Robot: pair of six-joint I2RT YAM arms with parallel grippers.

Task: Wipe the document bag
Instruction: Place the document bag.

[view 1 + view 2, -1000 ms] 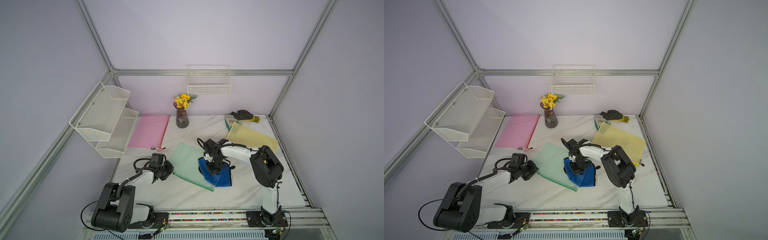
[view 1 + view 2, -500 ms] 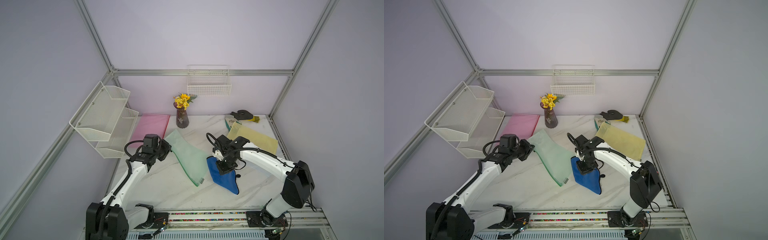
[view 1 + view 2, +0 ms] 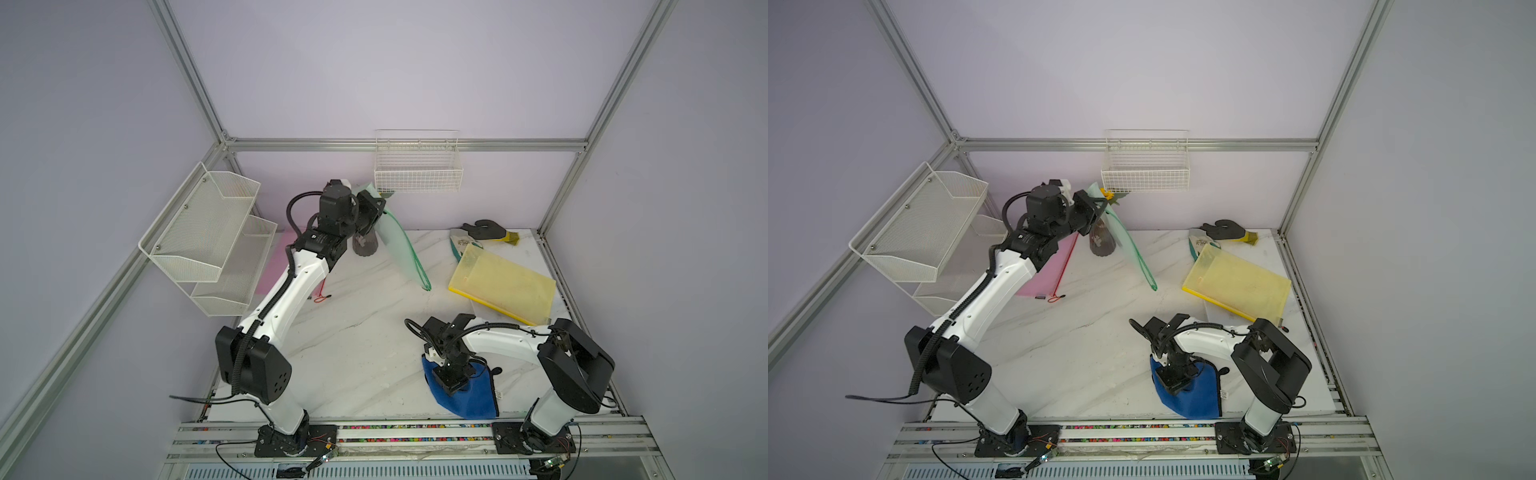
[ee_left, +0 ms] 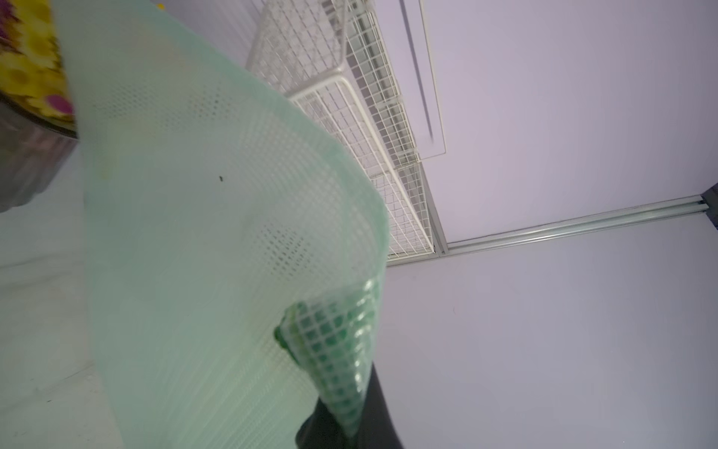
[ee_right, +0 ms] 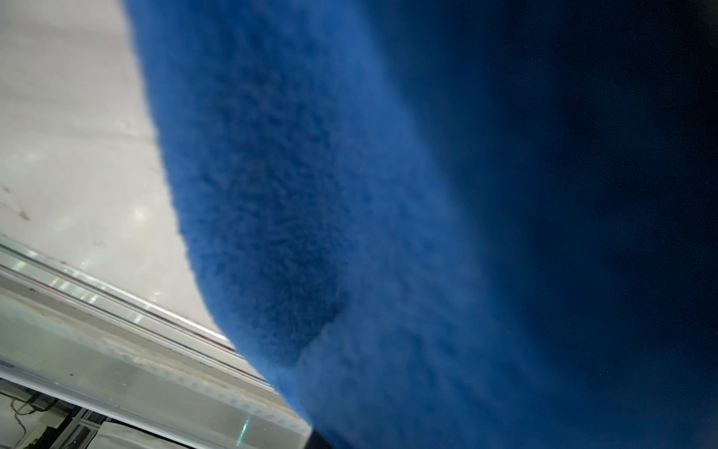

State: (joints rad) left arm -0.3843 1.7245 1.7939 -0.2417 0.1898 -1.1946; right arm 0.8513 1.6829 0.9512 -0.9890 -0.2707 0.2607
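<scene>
A: While raised near the back wall, clamps the left tool on a top corner of the green document bag; dangles it edge-on, lower tip toward the tabletop.
B: And the right tool?
A: Clenched on the blue cloth, low at the front.
B: Containers?
A: Dark vase beside the bag, holding yellow flowers; wire basket above; mesh rack leftward.

cloth on table front right, document bag raised behind it

Overhead stereo pair, close-up wrist views
</scene>
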